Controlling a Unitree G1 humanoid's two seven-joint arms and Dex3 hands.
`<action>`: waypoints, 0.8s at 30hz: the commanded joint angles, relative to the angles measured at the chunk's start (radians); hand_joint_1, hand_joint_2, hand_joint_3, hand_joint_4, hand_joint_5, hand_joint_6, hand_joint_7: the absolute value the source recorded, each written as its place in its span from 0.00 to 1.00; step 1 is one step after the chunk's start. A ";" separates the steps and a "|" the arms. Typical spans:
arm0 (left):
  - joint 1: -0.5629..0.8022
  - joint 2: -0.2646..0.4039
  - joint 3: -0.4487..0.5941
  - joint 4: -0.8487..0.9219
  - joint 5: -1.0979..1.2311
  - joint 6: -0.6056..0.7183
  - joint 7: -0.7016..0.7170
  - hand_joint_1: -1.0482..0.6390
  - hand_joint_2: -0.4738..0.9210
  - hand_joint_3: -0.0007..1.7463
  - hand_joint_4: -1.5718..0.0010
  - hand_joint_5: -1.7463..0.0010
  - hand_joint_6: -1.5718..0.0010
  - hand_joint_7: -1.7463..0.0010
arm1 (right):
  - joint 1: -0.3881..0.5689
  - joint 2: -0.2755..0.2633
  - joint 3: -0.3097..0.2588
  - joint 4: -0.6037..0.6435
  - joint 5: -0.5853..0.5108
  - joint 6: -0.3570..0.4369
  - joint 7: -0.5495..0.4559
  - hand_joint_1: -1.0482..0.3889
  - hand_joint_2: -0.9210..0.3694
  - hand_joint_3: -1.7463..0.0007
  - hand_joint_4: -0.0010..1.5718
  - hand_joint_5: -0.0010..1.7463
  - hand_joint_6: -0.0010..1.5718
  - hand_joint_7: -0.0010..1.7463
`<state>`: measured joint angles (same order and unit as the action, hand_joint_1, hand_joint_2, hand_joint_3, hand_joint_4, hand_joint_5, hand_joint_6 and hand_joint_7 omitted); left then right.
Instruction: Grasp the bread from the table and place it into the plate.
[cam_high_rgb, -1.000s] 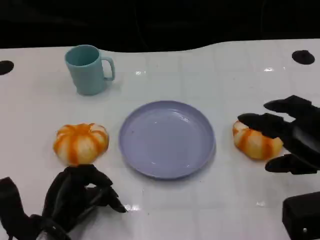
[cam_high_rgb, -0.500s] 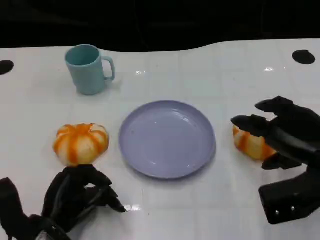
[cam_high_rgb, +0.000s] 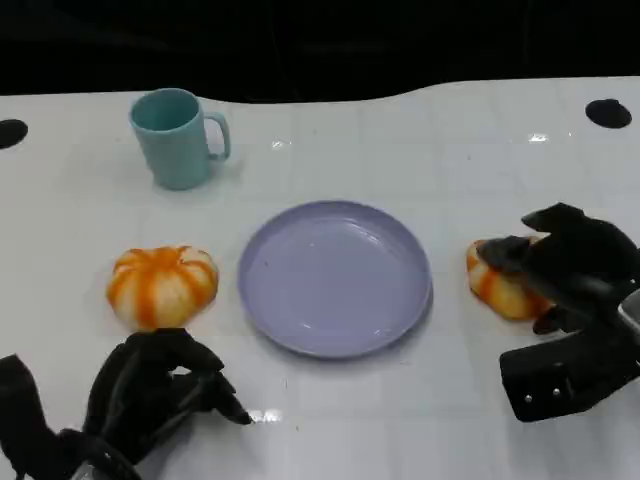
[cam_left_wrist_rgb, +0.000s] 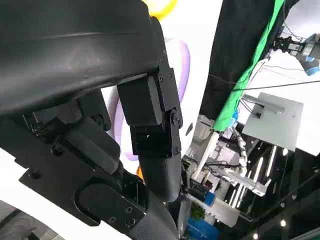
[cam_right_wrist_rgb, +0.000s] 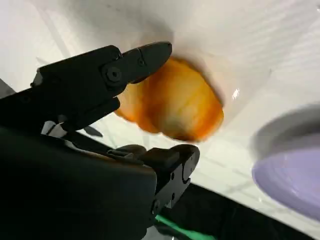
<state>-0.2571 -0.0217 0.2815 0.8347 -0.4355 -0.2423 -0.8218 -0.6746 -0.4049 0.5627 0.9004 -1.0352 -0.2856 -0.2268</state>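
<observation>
Two orange-and-white bread rolls lie on the white table. A round pumpkin-shaped bread (cam_high_rgb: 162, 285) sits left of the lavender plate (cam_high_rgb: 335, 277). The other bread (cam_high_rgb: 497, 283) lies right of the plate, still on the table. My right hand (cam_high_rgb: 568, 268) is open over that bread's right half. In the right wrist view this bread (cam_right_wrist_rgb: 172, 102) shows large in the upper middle, with the plate's rim (cam_right_wrist_rgb: 295, 175) beside it. My left hand (cam_high_rgb: 150, 395) rests near the table's front left, fingers curled in on nothing.
A teal mug (cam_high_rgb: 175, 137) stands at the back left, well behind the plate. Two small black round marks (cam_high_rgb: 607, 113) (cam_high_rgb: 10, 133) sit near the table's far edge. Bare white table lies in front of the plate.
My right hand has come forward and lowered over the right bread, its fingers still open. The left hand, plate, mug and left bread have not moved.
</observation>
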 joint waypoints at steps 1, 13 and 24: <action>0.011 0.011 0.004 -0.012 -0.005 0.003 0.000 0.00 0.77 0.00 0.00 0.66 0.00 0.79 | -0.055 0.028 0.033 0.106 0.015 0.019 -0.028 0.44 0.11 1.00 0.12 0.10 0.20 0.00; 0.023 0.011 0.001 -0.032 -0.002 0.005 0.004 0.00 0.77 0.00 0.00 0.66 0.00 0.79 | -0.115 0.112 0.074 0.314 0.083 0.044 -0.099 0.47 0.08 1.00 0.29 0.06 0.30 0.02; 0.026 0.013 0.000 -0.035 -0.001 0.004 0.003 0.00 0.78 0.00 0.00 0.66 0.00 0.79 | -0.127 0.125 0.125 0.386 0.073 0.059 -0.356 0.54 0.00 0.98 0.53 0.96 0.82 0.09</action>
<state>-0.2455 -0.0226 0.2807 0.8105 -0.4355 -0.2402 -0.8217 -0.8024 -0.2783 0.6690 1.2645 -0.9520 -0.2506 -0.5652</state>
